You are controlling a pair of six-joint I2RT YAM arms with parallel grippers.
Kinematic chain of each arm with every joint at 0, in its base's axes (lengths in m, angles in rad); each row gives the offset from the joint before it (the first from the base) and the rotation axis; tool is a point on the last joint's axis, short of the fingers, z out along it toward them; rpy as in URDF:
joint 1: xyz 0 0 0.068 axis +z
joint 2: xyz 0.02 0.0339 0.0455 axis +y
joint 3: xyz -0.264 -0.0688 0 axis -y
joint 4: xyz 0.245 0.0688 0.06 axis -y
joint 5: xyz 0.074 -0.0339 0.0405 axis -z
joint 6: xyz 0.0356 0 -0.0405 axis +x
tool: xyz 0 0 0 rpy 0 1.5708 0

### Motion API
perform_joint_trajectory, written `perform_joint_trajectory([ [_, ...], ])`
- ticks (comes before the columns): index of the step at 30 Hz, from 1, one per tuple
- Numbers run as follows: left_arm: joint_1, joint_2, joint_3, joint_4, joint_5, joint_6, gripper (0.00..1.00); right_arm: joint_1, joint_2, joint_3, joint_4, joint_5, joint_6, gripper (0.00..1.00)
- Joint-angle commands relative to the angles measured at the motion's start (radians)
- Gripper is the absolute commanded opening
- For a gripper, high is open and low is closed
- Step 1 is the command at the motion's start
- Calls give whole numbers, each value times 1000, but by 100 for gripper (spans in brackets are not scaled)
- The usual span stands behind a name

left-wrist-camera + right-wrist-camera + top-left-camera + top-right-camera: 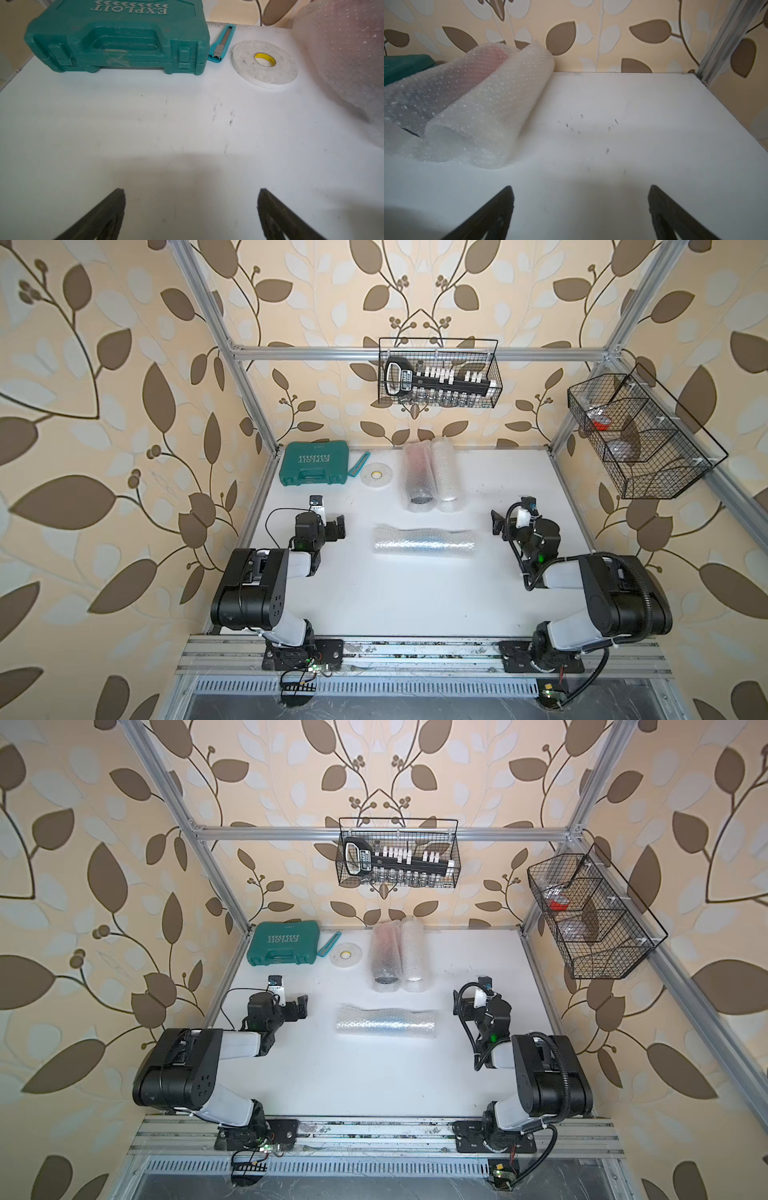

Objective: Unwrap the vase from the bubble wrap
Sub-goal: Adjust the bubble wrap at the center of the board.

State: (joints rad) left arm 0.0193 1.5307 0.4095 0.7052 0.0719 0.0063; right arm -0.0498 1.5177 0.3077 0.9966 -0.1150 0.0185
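A roll of bubble wrap [424,541] [386,1022] lies crosswise in the middle of the white table, with a faint bluish tint inside; the vase itself is hidden. Two more bubble wrap rolls [430,475] [488,108] lie side by side at the back. One of them [446,87] [342,62] shows a dark end and a pinkish tint. My left gripper [328,519] [289,1002] [191,193] stands open and empty left of the middle roll. My right gripper [513,522] [478,1004] [581,187] stands open and empty to its right. Neither touches the wrap.
A green tool case [313,463] [116,37], a blue utility knife [359,464] [222,41] and a white tape roll [375,476] [265,63] sit at the back left. Wire baskets hang on the back rail [438,373] and the right post [640,435].
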Motion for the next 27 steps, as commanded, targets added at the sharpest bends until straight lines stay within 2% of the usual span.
perform_joint_trajectory([
  [1,-3,-32,-6,2,6,0,99,4,-13,-12,2,6,1,100],
  [23,-1,-32,-6,2,5,0,99,5,-14,-14,3,6,1,100],
  [27,-1,-38,-11,11,4,0,99,8,-39,5,-47,87,30,100],
])
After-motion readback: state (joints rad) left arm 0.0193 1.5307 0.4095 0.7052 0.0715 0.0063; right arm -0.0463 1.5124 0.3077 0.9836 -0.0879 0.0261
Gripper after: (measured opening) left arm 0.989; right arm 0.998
